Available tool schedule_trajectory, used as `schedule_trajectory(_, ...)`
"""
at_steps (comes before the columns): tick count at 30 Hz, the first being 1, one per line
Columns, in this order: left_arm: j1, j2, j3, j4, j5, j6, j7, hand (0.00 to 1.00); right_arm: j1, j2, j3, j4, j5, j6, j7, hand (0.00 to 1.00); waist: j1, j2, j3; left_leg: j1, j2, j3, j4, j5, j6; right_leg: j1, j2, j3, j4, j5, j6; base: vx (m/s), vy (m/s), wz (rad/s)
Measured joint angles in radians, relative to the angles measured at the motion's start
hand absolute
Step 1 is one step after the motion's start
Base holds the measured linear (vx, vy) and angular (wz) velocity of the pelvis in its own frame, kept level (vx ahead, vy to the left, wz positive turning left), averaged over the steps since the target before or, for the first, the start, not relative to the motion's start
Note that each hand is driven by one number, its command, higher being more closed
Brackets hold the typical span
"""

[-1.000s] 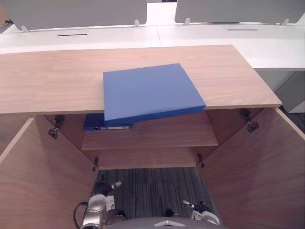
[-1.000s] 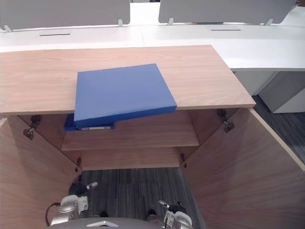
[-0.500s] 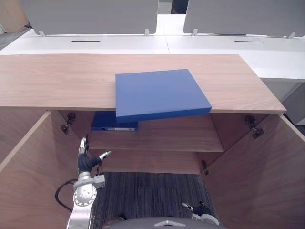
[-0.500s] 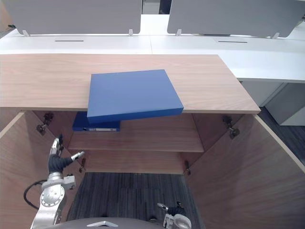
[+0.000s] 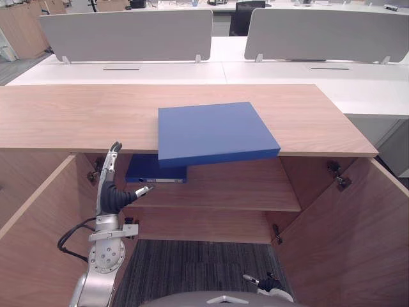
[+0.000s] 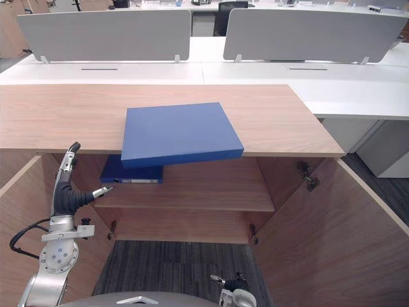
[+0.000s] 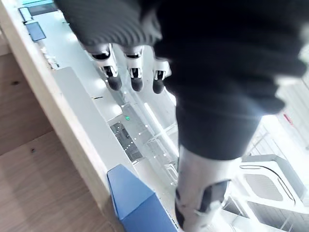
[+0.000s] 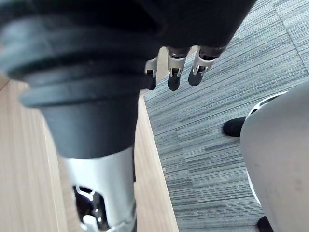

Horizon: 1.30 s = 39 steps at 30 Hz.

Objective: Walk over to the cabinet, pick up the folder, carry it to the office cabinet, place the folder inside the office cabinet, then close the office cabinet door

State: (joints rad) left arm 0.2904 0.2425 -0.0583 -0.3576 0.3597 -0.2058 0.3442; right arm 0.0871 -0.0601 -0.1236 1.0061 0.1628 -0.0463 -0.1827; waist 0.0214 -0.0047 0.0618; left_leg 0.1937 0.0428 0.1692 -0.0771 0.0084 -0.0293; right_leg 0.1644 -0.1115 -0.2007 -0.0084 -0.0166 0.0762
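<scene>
- my right hand (image 5: 268, 283) hangs low and nearest, fingers loose, holding nothing.
- my left hand (image 5: 112, 194) is up beside the open left door (image 5: 38, 236), fingers straight, thumb out, empty.
- a dark blue binder (image 5: 153, 171) lies on the shelf (image 5: 243, 188) inside.
- the blue folder (image 5: 214, 131) lies on the cabinet top (image 5: 77, 115), its near edge overhanging.

Wooden cabinet top (image 5: 77, 121) carries blue folder (image 5: 214, 131) overhanging front edge; inner shelf (image 5: 243, 188) holds second folder (image 5: 153, 174).
</scene>
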Motion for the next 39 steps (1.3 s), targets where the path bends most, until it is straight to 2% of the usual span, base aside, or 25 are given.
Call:
schedule_trajectory(3, -0.019, 0.039, -0.027, -0.022, 0.071, 0.000, 0.001, 0.00, -0.014, -0.012, 0.004, 0.028, -0.001, 0.000, 0.002, 0.00, -0.003, 0.000, 0.000, 0.000, 0.000, -0.007, 0.000, 0.001, 0.000, 0.000, 0.000, -0.001, -0.004, -0.001, -0.001, -0.03, -0.004, 0.02)
schedule_trajectory(11, -0.106, 0.072, -0.133, -0.009, 0.247, 0.014, 0.016, 0.00, -0.020, -0.028, 0.021, 0.035, -0.001, 0.001, 0.002, 0.00, -0.024, 0.000, 0.000, 0.000, -0.002, -0.008, -0.001, 0.001, 0.000, 0.000, 0.001, 0.004, -0.012, 0.000, -0.002, 0.00, 0.000, 0.00)
schedule_trajectory(16, -0.222, 0.084, -0.214, 0.101, 0.385, 0.057, 0.023, 0.00, -0.021, -0.032, 0.022, 0.042, 0.000, 0.003, 0.001, 0.00, -0.043, 0.000, 0.000, 0.000, -0.002, -0.008, -0.001, -0.001, -0.002, -0.002, 0.004, 0.014, -0.019, 0.003, -0.005, 0.00, -0.002, -0.04)
schedule_trajectory(25, -0.355, 0.132, -0.301, 0.220, 0.583, 0.104, 0.020, 0.00, -0.031, -0.035, -0.001, 0.044, 0.011, 0.007, 0.002, 0.00, -0.081, 0.000, 0.000, -0.002, -0.002, -0.007, -0.001, -0.007, -0.008, -0.001, 0.008, 0.034, -0.044, 0.022, -0.009, 0.00, -0.005, -0.08)
schedule_trajectory(31, -0.392, 0.132, -0.307, 0.273, 0.648, 0.154, 0.020, 0.00, -0.028, -0.051, -0.008, 0.071, 0.029, 0.014, 0.006, 0.00, -0.097, 0.001, 0.000, -0.002, -0.001, -0.005, -0.001, -0.010, -0.011, -0.002, 0.009, 0.039, -0.053, 0.026, -0.009, -0.01, -0.004, -0.02)
schedule_trajectory(39, -0.405, 0.129, -0.296, 0.300, 0.706, 0.186, 0.021, 0.00, -0.019, -0.051, -0.027, 0.071, 0.033, 0.029, 0.010, 0.00, -0.109, 0.004, -0.001, -0.006, 0.000, -0.003, -0.001, -0.012, -0.012, -0.001, 0.011, 0.043, -0.065, 0.034, -0.010, 0.00, -0.002, 0.00)
